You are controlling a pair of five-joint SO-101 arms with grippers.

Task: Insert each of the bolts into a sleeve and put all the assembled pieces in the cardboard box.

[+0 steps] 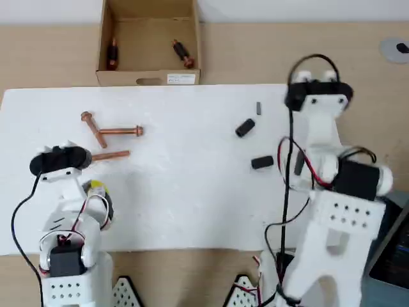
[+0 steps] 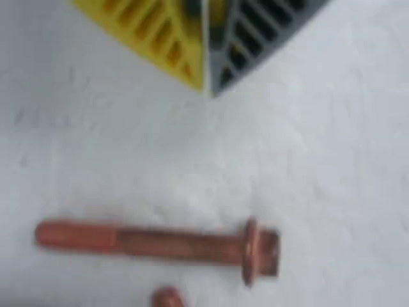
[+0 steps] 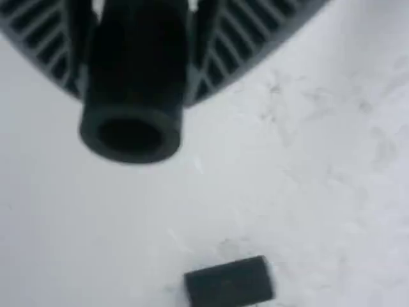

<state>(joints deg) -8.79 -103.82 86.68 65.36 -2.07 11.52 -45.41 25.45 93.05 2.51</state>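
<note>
So the right gripper [image 3: 137, 89] is clamping a black sleeve [image 3: 131, 125], open end facing the wrist cam, and a second sleeve [image 3: 229, 281] is lying on the white mat [image 3: 332, 192] a little past its tips. The left gripper [image 2: 208, 83] is sitting with its yellow and grey fingers pressed together tip to tip, and a copper bolt [image 2: 156, 243] is lying crosswise just ahead of them, not touching. Well beyond both arms, the cardboard box [image 1: 148, 78] is holding two assembled pieces [image 1: 183, 54].

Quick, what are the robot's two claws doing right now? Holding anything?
Left gripper: closed, holding nothing.
Right gripper: closed on a black sleeve.
</note>
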